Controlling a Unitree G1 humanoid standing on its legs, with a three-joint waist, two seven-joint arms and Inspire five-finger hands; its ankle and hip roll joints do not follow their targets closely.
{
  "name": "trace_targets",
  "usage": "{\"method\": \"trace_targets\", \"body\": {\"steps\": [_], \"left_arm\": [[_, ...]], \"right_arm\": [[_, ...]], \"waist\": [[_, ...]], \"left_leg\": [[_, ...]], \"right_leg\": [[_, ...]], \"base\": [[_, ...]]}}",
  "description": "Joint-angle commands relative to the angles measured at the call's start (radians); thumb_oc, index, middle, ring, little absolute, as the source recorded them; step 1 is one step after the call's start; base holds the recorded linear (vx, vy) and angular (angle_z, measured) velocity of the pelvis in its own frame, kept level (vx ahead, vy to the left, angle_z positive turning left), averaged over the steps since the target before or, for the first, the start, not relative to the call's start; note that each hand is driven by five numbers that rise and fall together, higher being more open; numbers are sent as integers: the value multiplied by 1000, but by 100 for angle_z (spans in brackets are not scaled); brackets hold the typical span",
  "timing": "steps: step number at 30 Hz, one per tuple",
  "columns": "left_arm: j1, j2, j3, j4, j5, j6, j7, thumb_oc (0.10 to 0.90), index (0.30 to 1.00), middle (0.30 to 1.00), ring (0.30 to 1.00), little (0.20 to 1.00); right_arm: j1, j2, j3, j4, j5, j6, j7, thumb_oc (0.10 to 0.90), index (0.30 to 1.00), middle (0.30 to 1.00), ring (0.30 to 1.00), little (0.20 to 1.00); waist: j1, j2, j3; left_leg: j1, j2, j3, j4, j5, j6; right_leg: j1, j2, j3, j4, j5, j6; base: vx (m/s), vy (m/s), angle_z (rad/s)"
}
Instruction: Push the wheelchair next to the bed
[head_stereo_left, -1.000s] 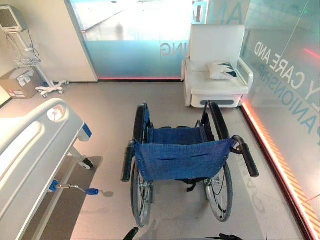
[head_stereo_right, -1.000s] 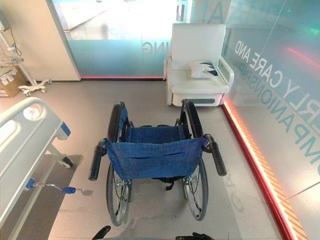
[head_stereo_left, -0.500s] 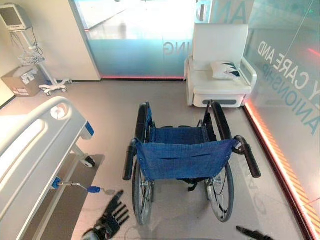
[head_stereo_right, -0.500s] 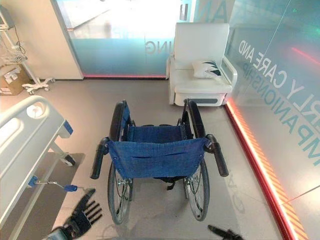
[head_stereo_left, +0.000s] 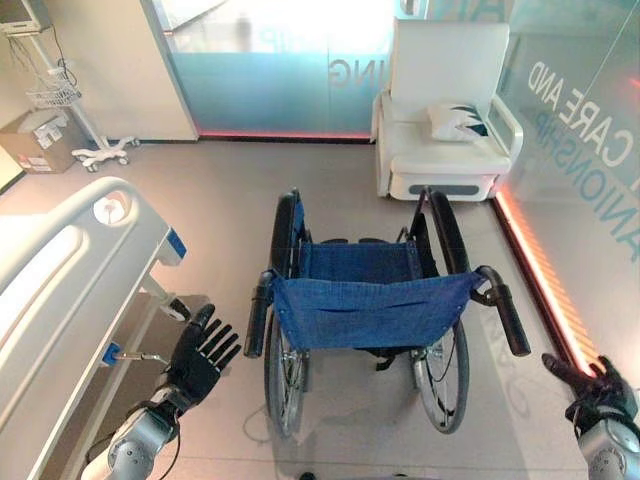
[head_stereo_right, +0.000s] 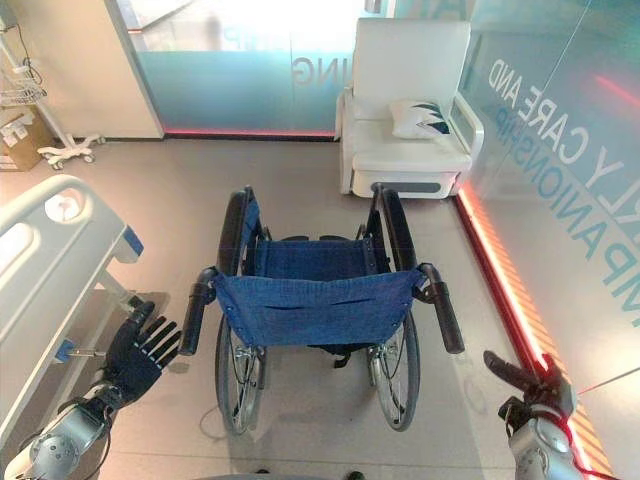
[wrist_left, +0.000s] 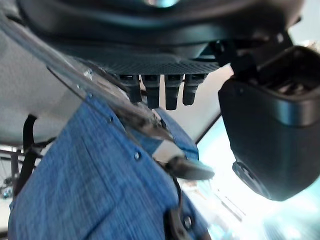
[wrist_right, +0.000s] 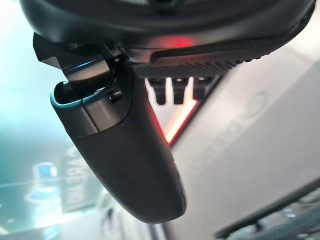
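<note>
The blue-seated wheelchair (head_stereo_left: 365, 305) sits mid-floor facing a white armchair (head_stereo_left: 440, 110), with the bed (head_stereo_left: 70, 290) off to its left and a gap between them. The left hand (head_stereo_left: 200, 355) is up just beside the left push handle (head_stereo_left: 258, 315) with fingers spread straight, holding nothing. The right hand (head_stereo_right: 525, 385) hangs below the right push handle (head_stereo_right: 445, 310), apart from it, fingers out straight and empty; big pale lettering runs along the glass wall (head_stereo_left: 590, 110), cut off at the edges.

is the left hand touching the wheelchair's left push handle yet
Apart. In the left eye view the left hand, fingers spread open, hangs beside and below the left push handle of the wheelchair, with bare floor showing between them.
</note>
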Motion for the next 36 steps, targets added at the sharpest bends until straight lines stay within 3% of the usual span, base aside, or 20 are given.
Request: {"method": "trace_targets", "body": {"steps": [1,8,11,14,18,21,27,36], "left_arm": [[-96,74,55,-159,-101,-19,-44,800,900,900,900,900],[-96,117,42,-308,-123,35,-78,800,900,900,900,900],[-99,171,34,-326,-91,112,-42,800,900,900,900,900],[-90,209,41,-335,-43,148,-47,800,900,900,900,900],[-62,270,72,-381,7,188,-82,800,900,900,900,900],[-43,322,93,-394,85,168,-86,800,900,900,900,900],[-32,443,179,-368,67,135,-72,800,900,900,900,900],[2,477,231,-418,36,75,-82,800,900,900,900,900]], "right_arm": [[-106,-133,-82,-162,-81,-96,-30,800,900,900,900,900],[-139,-153,-82,-408,-114,-160,-75,800,900,900,900,900],[-156,-184,-82,-499,-105,-198,-134,800,900,900,900,900],[-150,-198,-92,-536,-52,-196,-111,800,900,900,900,900],[-127,-212,-95,-602,48,-149,-2,800,900,900,900,900],[-107,-230,-93,-621,107,-108,94,800,900,900,900,900],[-71,-301,-111,-635,169,11,188,800,900,900,900,900],[-18,-389,-129,-697,100,148,277,800,900,900,900,900]], "waist": [[-12,11,-30],[-14,19,-28],[-17,24,-31],[-17,25,-34],[-17,26,-36],[-20,25,-33],[-23,18,-35],[-24,10,-31]], "left_leg": [[5,-29,30,11,-72,-4],[1,-25,38,11,-68,-6],[1,-27,41,11,-69,-7],[-2,-28,43,12,-67,-8],[-8,-29,47,14,-64,-7],[-10,-29,54,14,-61,-7],[-13,-29,67,12,-57,-11],[-25,-31,71,11,-54,-12]], "right_leg": [[-13,-12,36,25,-34,25],[-20,-13,36,28,-37,26],[-20,-12,34,28,-39,29],[-22,-12,35,28,-39,31],[-27,-12,33,29,-38,32],[-31,-11,34,29,-35,33],[-30,-10,17,27,-35,37],[-39,-9,13,28,-37,37]], "base": [[0,0,0],[0,0,0],[4,5,1],[0,0,0],[0,0,0],[0,0,0],[0,0,0],[-5,-3,0]]}}
